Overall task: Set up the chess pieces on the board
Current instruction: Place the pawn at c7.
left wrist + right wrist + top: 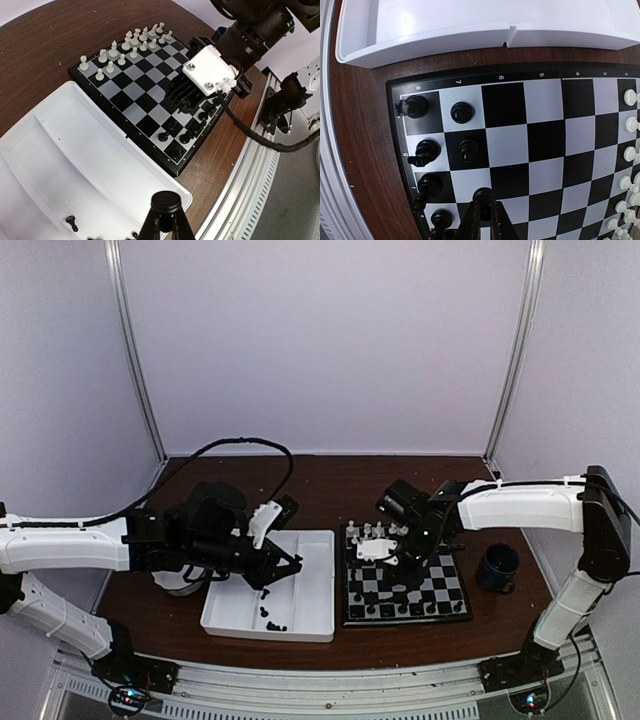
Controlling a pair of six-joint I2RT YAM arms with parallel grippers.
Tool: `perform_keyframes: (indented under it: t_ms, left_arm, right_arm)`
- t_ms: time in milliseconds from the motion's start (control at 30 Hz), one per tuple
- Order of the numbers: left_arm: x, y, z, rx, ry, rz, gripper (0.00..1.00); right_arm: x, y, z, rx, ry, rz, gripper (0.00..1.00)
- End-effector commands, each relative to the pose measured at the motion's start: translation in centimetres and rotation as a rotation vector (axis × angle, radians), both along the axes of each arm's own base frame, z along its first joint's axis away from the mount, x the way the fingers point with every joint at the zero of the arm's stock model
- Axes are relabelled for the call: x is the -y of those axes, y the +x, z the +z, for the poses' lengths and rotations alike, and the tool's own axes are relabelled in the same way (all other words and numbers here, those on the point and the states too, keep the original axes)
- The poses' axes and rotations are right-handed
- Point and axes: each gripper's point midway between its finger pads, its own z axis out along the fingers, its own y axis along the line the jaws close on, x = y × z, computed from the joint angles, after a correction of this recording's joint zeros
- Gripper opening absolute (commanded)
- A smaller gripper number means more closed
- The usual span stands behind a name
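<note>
Chessmen part set, both claws closed

Near the table's (330, 482) front edge, the left claw (165, 201) hangs over one white tray (318, 590). Its fingers are pressed together, and whether they pinch anything cannot be told. At least three black chessmen (71, 222) lie loose at the tray's near end. Just right of the tray lies one board (455, 585). The right claw (482, 194) is likewise closed, with a black chessman in it. It hovers over the board's near squares, where six more black chessmen show and others are hidden. Two rows of white chessmen (114, 50) line the board's far edge, too crowded to count. One blue cup (497, 568) sits toward the table's right edge.
</note>
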Motion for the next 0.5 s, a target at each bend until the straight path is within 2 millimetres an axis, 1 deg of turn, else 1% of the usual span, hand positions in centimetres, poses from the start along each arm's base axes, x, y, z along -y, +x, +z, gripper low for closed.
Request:
perform_keyframes:
  t_ms: [0, 467]
  left_arm:
    - [0.1, 0.2, 0.7, 0.012, -0.02, 0.011, 0.0]
    - [-0.1, 0.3, 0.4, 0.013, -0.004, 0.021, 0.0]
  right_arm:
    - [-0.1, 0.4, -1.3, 0.023, -0.024, 0.011, 0.06]
    - [0.6, -0.5, -2.5, -0.019, -0.053, 0.026, 0.06]
